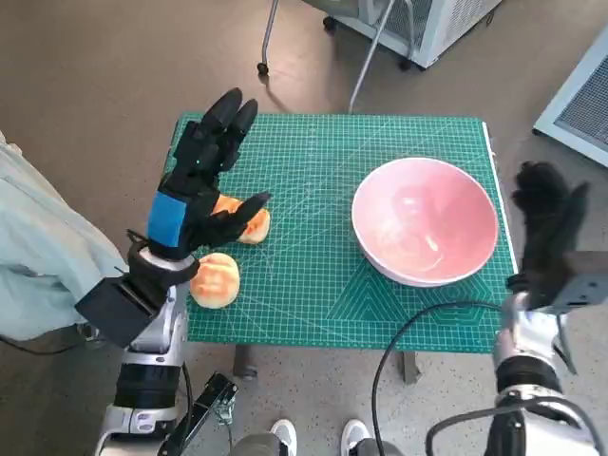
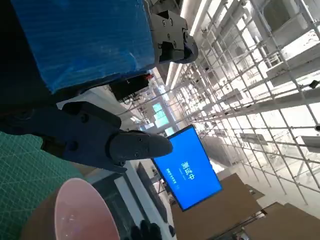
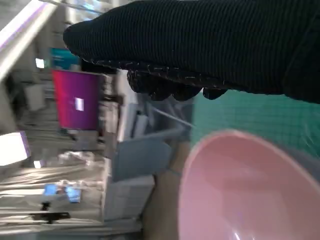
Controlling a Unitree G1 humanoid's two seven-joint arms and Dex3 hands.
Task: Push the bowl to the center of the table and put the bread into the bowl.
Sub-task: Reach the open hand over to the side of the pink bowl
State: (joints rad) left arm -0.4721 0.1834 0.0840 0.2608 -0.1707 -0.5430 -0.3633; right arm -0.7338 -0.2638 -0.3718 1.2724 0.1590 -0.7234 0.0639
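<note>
Green gridded cutting mat over a small table, grey floor around, white equipment at the far edge. On the mat's right side, wide pink glazed bowl, nothing in it, close to the right edge and well off centre. On the left side, two round golden bread rolls: one near the front edge, the other partly behind the thumb. Above them, black left hand with blue tape on its back, raised, fingers spread, holding nothing, touching neither roll as far as can be told. Beyond the bowl's right rim, right hand in black knitted glove, upright, fingers apart, empty; contact with the rim not clear. Pushing step apparently not yet done. Next move likely: gloved palm against the bowl's outer wall, steady slide leftward to mid-mat; only then a roll lifted in.
</note>
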